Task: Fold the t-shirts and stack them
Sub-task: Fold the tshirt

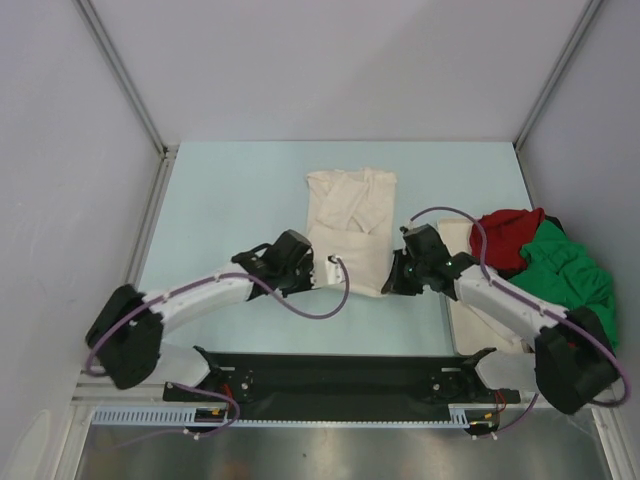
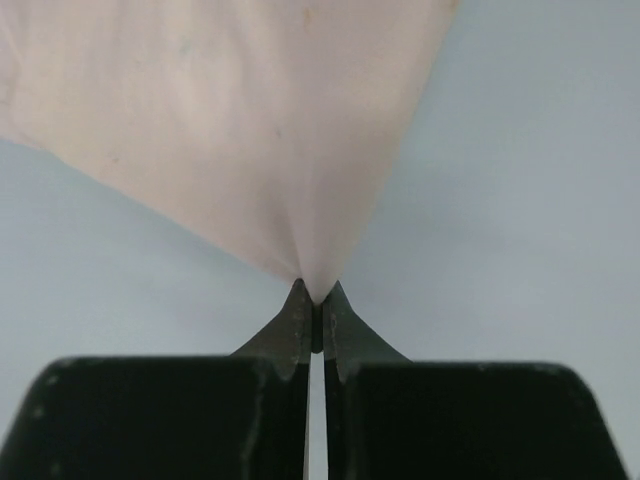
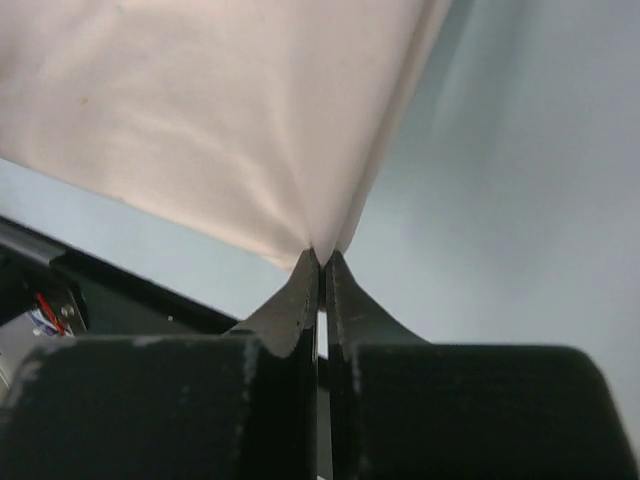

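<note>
Top view: the cream t-shirt (image 1: 350,215) lies mid-worktop (image 1: 230,200), its long axis running away from the arms. Its near corners are hidden under the left claw (image 1: 316,270) and right claw (image 1: 392,285). The red t-shirt (image 1: 508,232) and green t-shirt (image 1: 565,268) are heaped at the right, their shapes unclear.

Left wrist: the left claw is clenched on a cream corner, and the cloth runs out of frame.

Right wrist: the right claw pinches the other corner the same way.
</note>
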